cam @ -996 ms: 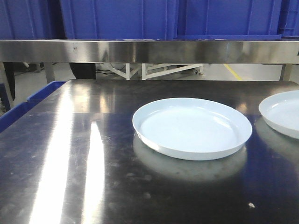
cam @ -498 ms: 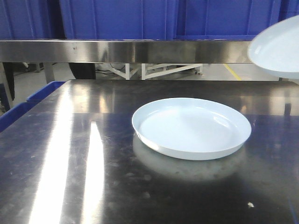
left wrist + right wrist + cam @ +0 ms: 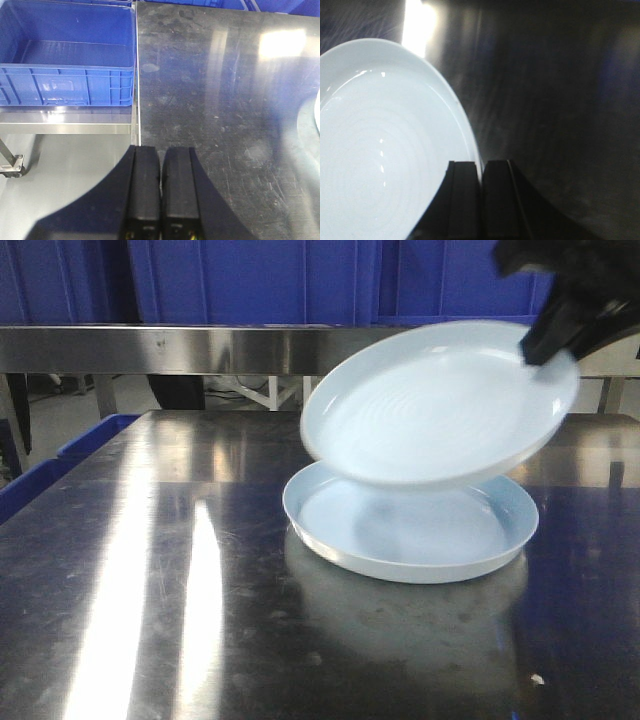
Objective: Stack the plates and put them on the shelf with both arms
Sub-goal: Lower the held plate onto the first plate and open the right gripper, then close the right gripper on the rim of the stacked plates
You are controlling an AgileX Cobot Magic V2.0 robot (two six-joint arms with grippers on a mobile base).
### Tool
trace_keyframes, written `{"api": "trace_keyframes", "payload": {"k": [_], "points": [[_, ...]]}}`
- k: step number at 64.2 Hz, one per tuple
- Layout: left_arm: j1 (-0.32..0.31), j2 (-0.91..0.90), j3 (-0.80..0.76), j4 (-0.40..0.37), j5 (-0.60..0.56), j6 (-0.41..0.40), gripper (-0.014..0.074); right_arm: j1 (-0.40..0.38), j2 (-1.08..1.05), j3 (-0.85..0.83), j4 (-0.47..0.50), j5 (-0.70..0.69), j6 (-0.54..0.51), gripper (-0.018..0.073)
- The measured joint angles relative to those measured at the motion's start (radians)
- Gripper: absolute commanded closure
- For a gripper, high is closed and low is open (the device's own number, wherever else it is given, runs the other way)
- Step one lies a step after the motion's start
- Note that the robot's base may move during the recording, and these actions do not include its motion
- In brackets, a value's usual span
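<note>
Steel table (image 3: 150, 570) holds resting plate (image 3: 400, 562), seen frontally; right fingers (image 3: 465, 200) pinch tilted plate (image 3: 440, 405), left fingers (image 3: 145, 190) closed, empty.

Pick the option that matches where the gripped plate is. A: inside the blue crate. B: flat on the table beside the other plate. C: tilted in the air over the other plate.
C: the right gripper pinches the rim of the upper plate, holding it tilted above the lower plate on the table.

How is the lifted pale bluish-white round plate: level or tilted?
Tilted. The lifted plate slopes up to the right gripper, its other edge low over the resting plate.
</note>
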Motion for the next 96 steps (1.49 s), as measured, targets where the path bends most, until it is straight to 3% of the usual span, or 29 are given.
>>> {"api": "trace_keyframes", "payload": {"k": [30, 36, 44, 49, 96], "points": [[0.000, 0.000, 0.000, 0.000, 0.000, 0.000, 0.0499, 0.033, 0.120, -0.002, 0.000, -0.017, 0.000, 0.0517], [0.000, 0.000, 0.000, 0.000, 0.000, 0.000, 0.0499, 0.033, 0.121, -0.002, 0.000, -0.017, 0.000, 0.0392], [0.000, 0.000, 0.000, 0.000, 0.000, 0.000, 0.0499, 0.033, 0.121, -0.002, 0.000, -0.006, 0.000, 0.0118], [0.000, 0.000, 0.000, 0.000, 0.000, 0.000, 0.0499, 0.033, 0.121, -0.002, 0.000, 0.006, 0.000, 0.0050], [0.000, 0.000, 0.000, 0.000, 0.000, 0.000, 0.0499, 0.033, 0.226, -0.004, 0.000, 0.075, 0.000, 0.0053]]}}
